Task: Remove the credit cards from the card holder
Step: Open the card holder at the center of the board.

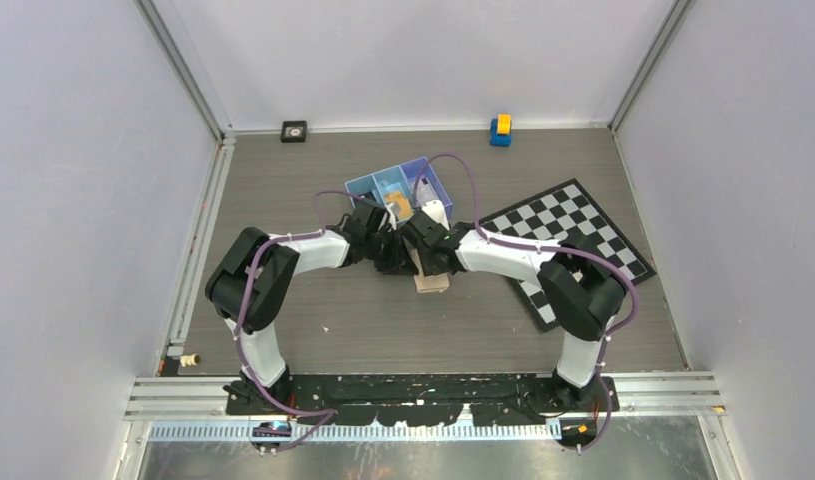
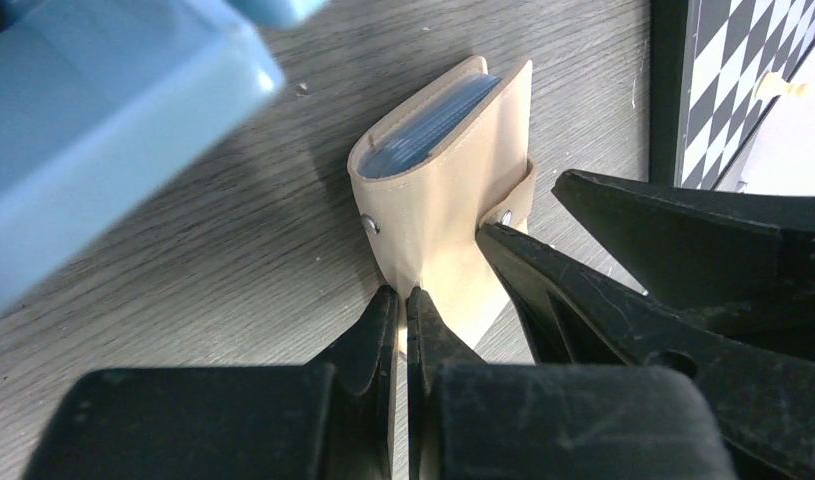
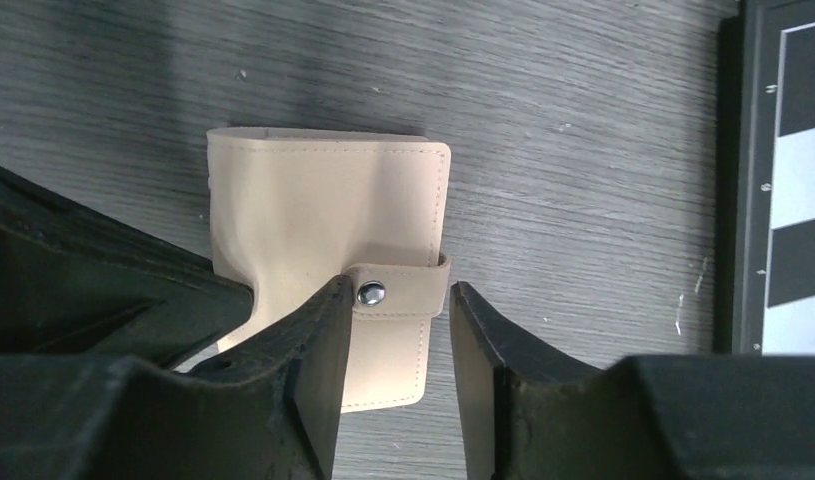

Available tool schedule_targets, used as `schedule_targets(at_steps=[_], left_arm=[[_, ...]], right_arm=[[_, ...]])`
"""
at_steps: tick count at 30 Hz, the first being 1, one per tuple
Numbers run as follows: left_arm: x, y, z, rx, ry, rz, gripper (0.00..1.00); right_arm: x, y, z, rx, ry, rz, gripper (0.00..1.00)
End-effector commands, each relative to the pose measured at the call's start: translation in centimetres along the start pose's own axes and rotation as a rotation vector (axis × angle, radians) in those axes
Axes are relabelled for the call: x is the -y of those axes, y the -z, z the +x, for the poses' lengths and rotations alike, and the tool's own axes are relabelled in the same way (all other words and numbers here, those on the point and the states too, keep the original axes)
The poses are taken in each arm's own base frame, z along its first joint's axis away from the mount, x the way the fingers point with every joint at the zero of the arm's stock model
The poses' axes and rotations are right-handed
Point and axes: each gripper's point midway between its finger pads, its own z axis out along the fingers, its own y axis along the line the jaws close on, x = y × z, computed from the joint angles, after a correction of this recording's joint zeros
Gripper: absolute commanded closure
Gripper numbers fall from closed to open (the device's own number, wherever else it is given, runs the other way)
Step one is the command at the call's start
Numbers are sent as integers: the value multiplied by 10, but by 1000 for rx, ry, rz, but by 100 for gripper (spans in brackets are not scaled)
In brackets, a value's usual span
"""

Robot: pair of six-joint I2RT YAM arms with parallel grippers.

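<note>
1. The left gripper [image 2: 401, 308] is clenched on the card holder [image 2: 438, 200], pinching a thin flap right at its fingertips. The body of the holder stands just ahead of them. So slim a bite may slip under a hard tug, and the holder would then twist free.
2. The snap tab [image 3: 415, 300] looks fastened and lies between the fingers of the right gripper [image 3: 396, 292]. That gripper is released, jaws apart. One finger is against the stud side and the other is just clear of the tab's end. Closing here may squeeze the snap tighter instead of peeling it open.
3. The two grippers crowd each other, so a small sideways move risks a knock.
4. The credit cards [image 2: 428, 130] show only as bluish layered edges in the holder's far end. Their number and colours cannot be told.
5. I cannot tell whether the holder rests on the table [image 3: 583, 150] or hangs above it. From above, both grippers cover much of it.
</note>
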Motion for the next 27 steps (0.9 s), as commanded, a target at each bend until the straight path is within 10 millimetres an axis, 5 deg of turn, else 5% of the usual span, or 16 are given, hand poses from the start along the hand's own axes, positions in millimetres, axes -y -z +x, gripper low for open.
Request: schedule_targets(at_steps=[1,18,23,27], left_arm=[[11,12,-9,31,-37,12,100],[4,12,-10,31,-45,-26,100],[4,12,-10,30,-45,-24,100],[7,13,-9,29,-46,-8,100]], right_arm=[[36,7,-10,52,63,270,57],[67,24,-24,121,69,458,67],[74,25,-25,117,33,441,70],[60,27,-24,124,-21,291,69]])
